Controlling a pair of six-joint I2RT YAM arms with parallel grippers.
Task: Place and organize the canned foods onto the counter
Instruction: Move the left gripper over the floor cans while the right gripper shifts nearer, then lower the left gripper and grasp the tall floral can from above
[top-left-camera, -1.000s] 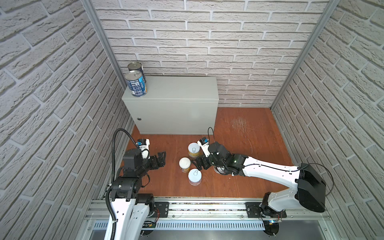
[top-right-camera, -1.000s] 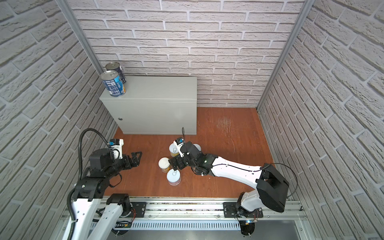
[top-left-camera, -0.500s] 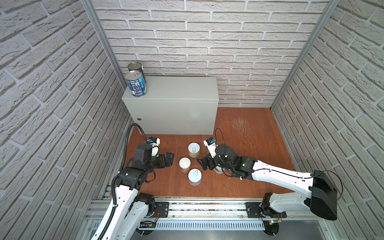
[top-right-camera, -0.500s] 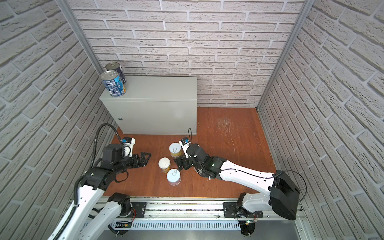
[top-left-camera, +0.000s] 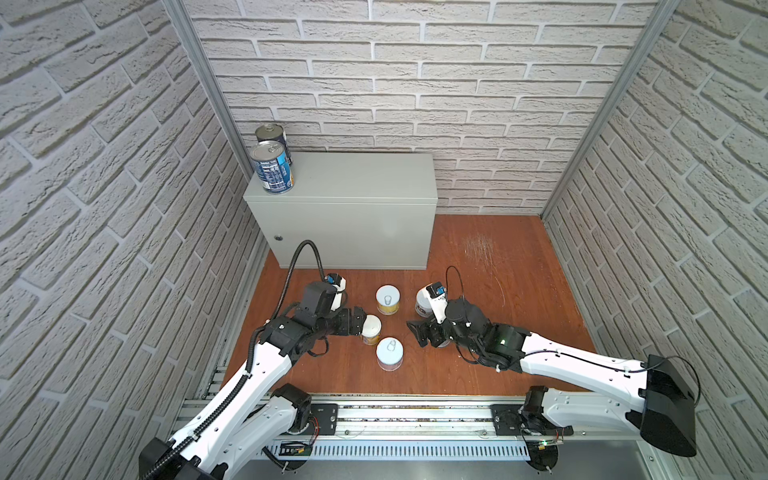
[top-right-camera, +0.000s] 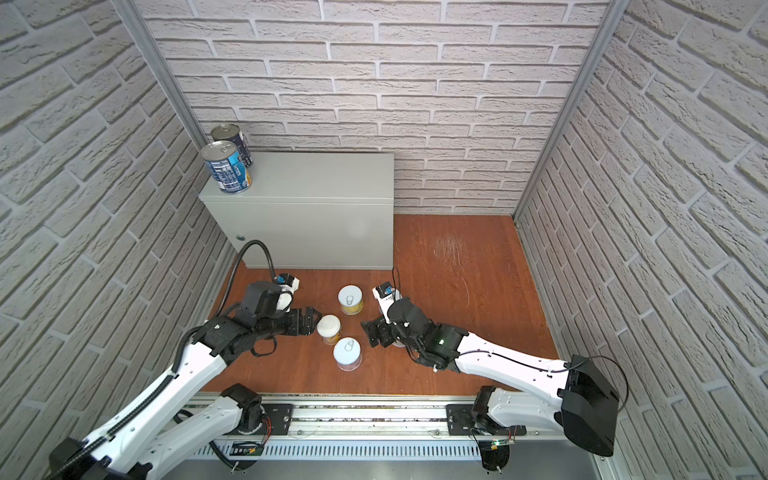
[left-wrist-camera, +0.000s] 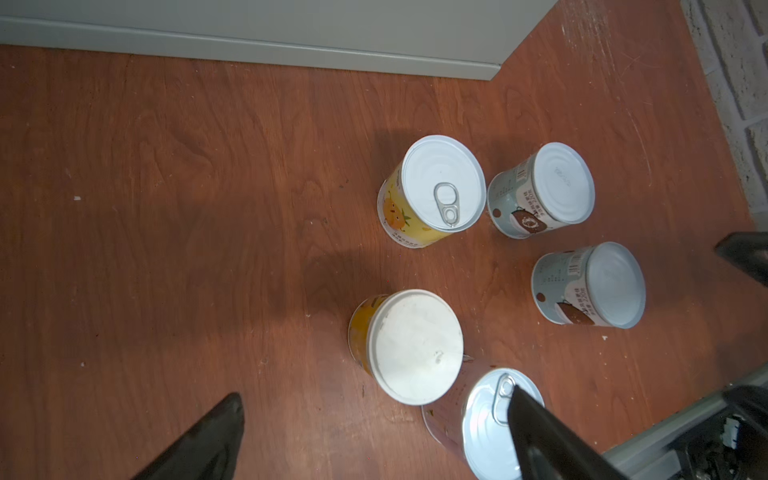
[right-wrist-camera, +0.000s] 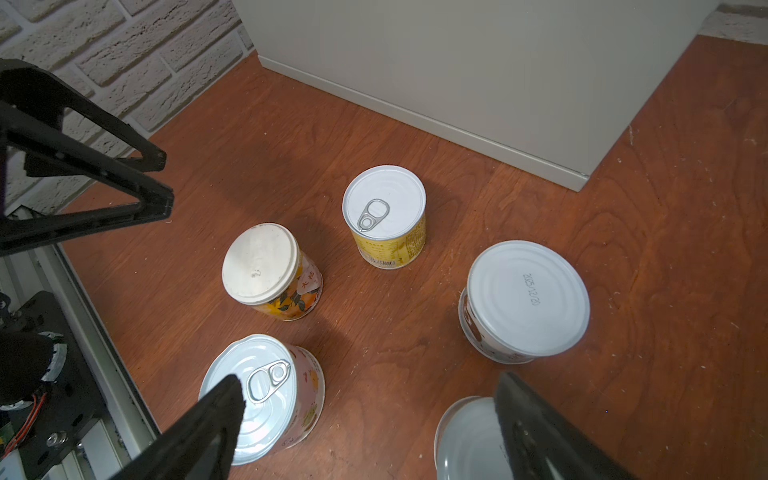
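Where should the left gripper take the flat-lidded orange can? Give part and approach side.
Grip the orange can on its round side wall, under the lid rim, probably coming level from the left, where the open left gripper is. It stands upright; the pink can crowds its near side.

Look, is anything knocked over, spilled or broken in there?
Nothing is tipped or spilled: all the cans stand upright. Two small oddities: pale scratches mark the wooden floor right of the counter, and the orange can has a scuffed white lid.
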